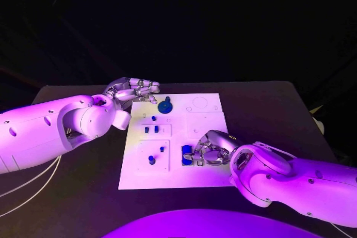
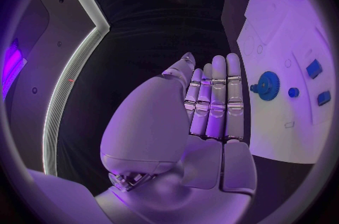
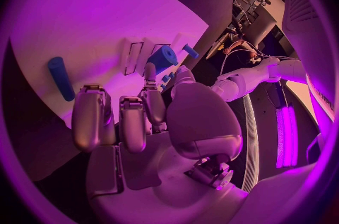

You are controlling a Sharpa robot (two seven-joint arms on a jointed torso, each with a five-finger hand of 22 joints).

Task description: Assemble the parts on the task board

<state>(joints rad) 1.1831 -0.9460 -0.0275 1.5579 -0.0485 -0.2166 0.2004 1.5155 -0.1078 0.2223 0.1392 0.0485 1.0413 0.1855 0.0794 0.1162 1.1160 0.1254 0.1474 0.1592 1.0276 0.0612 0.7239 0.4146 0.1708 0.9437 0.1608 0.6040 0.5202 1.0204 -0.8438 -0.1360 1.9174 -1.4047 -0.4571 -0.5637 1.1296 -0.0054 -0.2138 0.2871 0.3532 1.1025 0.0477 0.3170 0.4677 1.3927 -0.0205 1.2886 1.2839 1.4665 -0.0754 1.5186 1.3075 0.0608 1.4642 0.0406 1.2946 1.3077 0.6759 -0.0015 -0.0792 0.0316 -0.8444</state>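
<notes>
A: Where does the task board (image 1: 175, 168) lie?
B: In the middle of the head view, on the black table (image 1: 74, 196). A blue gear (image 1: 165, 106) sits near its upper edge, two small blue blocks (image 1: 151, 129) left of centre, and a blue peg (image 1: 151, 159) in the lower-left panel.
A: And the left hand (image 1: 134, 91)?
B: It hangs at the board's upper-left corner, just beside the gear. Its wrist view shows the fingers (image 2: 215, 100) straight and pressed side by side, holding nothing, with the gear (image 2: 268, 86) apart from them.
A: The right hand (image 1: 212, 147)?
B: Low and right of centre, over a blue cylinder (image 1: 187, 153). In its wrist view the fingers (image 3: 134, 119) curl downward; the cylinder (image 3: 163, 58) stands at the fingertips, but I cannot tell whether they grip it. A blue rod (image 3: 60, 77) lies apart on the board.
</notes>
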